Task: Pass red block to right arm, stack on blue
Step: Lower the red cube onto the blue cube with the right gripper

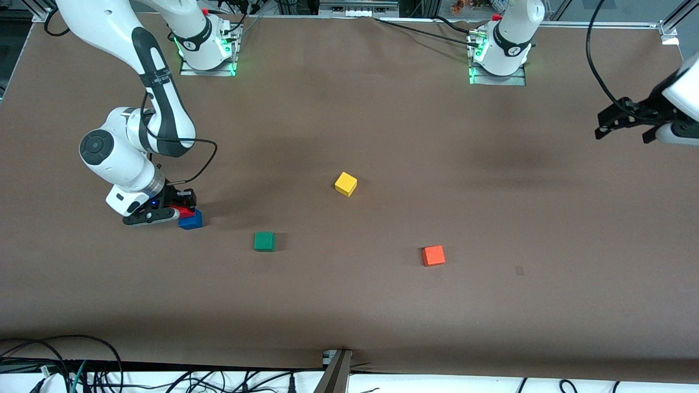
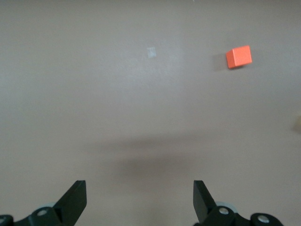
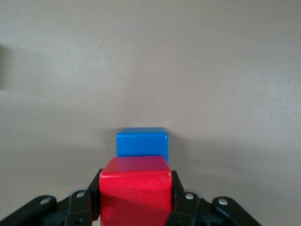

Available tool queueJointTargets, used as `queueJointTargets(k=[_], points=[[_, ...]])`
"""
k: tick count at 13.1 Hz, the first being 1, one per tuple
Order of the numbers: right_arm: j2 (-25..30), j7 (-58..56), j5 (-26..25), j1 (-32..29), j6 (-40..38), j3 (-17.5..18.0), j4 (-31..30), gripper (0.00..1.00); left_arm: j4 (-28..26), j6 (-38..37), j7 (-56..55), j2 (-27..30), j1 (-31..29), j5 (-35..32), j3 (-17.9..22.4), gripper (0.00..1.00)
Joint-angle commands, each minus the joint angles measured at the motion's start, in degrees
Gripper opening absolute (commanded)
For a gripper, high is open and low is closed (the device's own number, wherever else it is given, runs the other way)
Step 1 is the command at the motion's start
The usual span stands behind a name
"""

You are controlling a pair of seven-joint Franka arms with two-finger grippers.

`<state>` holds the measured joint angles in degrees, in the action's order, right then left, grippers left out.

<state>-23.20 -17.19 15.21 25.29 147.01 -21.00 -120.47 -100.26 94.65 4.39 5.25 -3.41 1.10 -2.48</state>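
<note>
The small matte red cube [image 3: 135,190] sits clamped in my right gripper [image 1: 183,210], low over the matte blue cube [image 3: 142,141] at the right arm's end – stacking step. Next: centre, lower, release. My left gripper [image 2: 139,200] waits wide open – empty

Right tool [image 1: 183,210] clamps red block [image 1: 185,209] atop blue cube [image 1: 191,220].

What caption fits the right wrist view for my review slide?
Right gripper shut on the red block, holding it at the blue cube on the brown table.
</note>
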Motion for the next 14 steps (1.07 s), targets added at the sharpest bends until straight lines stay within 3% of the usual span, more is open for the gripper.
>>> queueJointTargets(k=[1, 3, 10, 11, 13, 14], points=[[-0.36, 1.29, -1.41, 0.38, 0.47, -0.45, 0.41, 0.0, 1.27, 0.27, -1.23, -1.01, 4.71, -2.51, 5.01, 1.0], [-0.36, 1.37, -1.5, 0.38, 0.47, -0.45, 0.5, 0.0, 4.54, 0.18, -1.14, -3.65, 5.08, -2.51, 5.91, 1.0], [-0.97, 1.29, -1.59, 0.29, 0.82, -0.54, 0.85, 0.0, 5.17, -0.08, -0.87, -4.1, 4.72, -2.51, 5.29, 1.0], [-1.06, 1.37, -1.59, 0.29, 0.82, -0.54, 0.94, 0.12, 5.25, -0.43, -0.96, -4.1, 4.81, -2.51, 5.21, 1.0], [-1.15, 0.68, -1.68, -0.58, 0.65, -0.54, 1.9, 1.0, 5.34, -0.43, -0.96, -4.19, 4.99, -2.51, 5.21, 1.0], [-1.15, 0.5, -1.85, -0.59, 0.21, -0.71, 2.43, 1.0, 5.34, -0.43, -0.96, -4.19, 4.99, -2.6, 5.21, 1.0]])
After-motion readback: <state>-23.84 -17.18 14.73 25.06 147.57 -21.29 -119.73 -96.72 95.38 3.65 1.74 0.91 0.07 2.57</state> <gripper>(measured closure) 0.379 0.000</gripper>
